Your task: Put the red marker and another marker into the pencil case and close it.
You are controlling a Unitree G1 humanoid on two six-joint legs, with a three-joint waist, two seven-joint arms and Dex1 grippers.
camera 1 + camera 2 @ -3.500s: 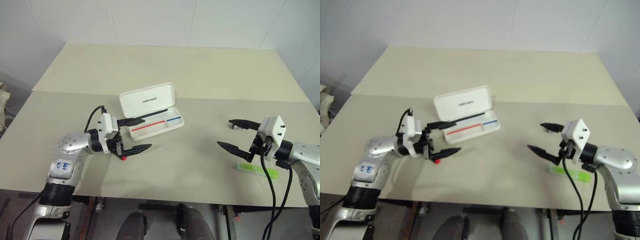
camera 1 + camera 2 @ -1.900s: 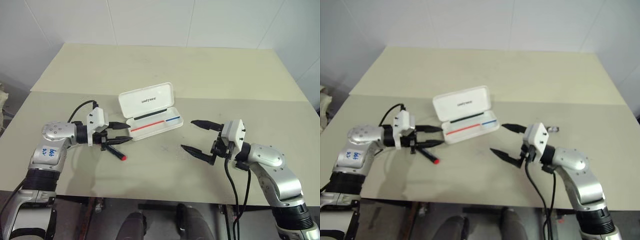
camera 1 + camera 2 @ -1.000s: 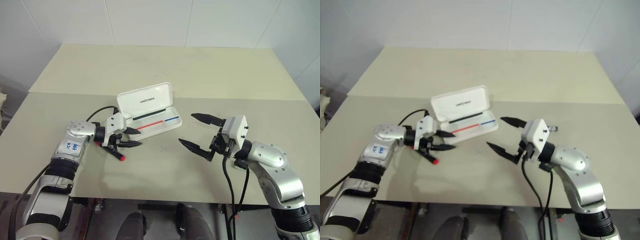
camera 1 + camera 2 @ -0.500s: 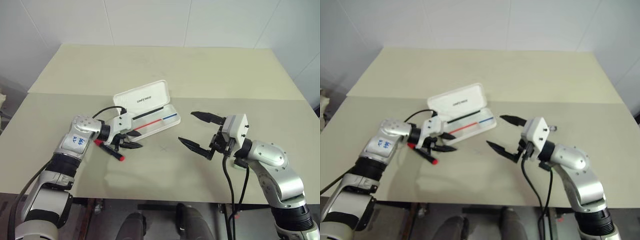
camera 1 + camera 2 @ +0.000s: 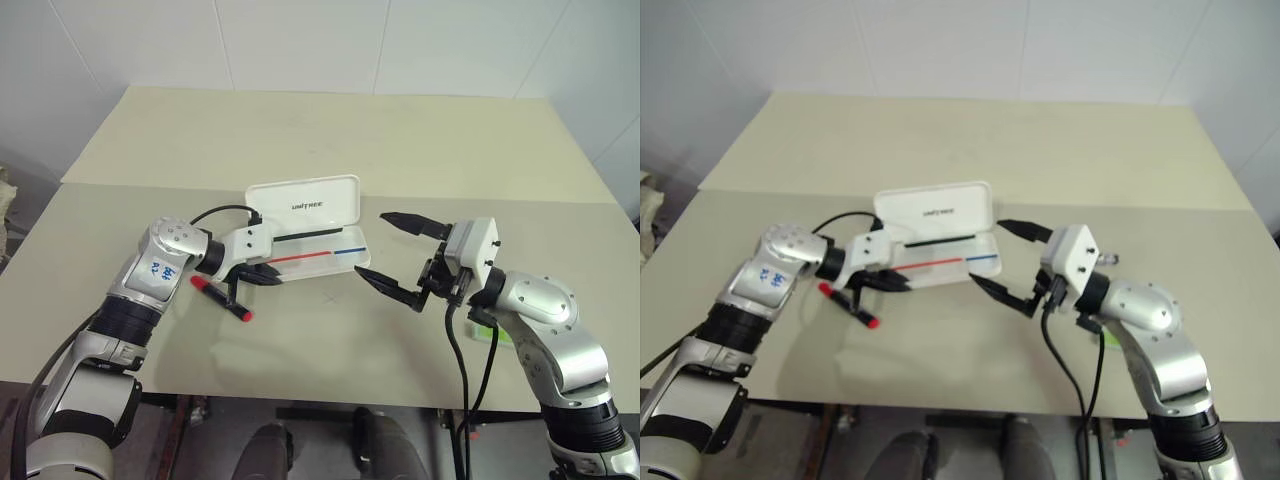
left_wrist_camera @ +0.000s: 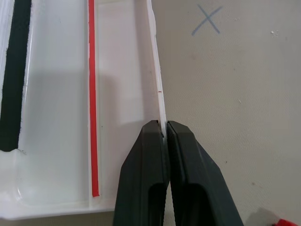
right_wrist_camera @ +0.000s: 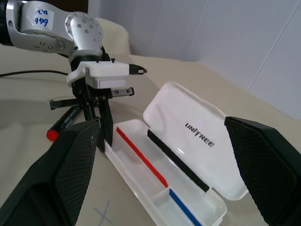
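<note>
The left tool (image 6: 165, 136) is pinched shut on the near rim of the pencil case (image 5: 312, 262), at the tray's left end; the right tool (image 5: 398, 258) is spread wide, empty, hovering just right of the case. The case lies open mid-table (image 5: 330, 130), lid upright at the back, long axis running left-right across the table, tray empty. The step in hand is judged to be positioning or steadying of the case, not loading; no marker is in yet. The red marker (image 5: 221, 298) lies on the table just left of and in front of the case, under the left wrist, long axis diagonal, one red end toward the front edge. The green marker (image 5: 487, 330) is partly hidden beneath the right arm. Next, the rim probably needs releasing and the red marker gripping mid-barrel.
</note>
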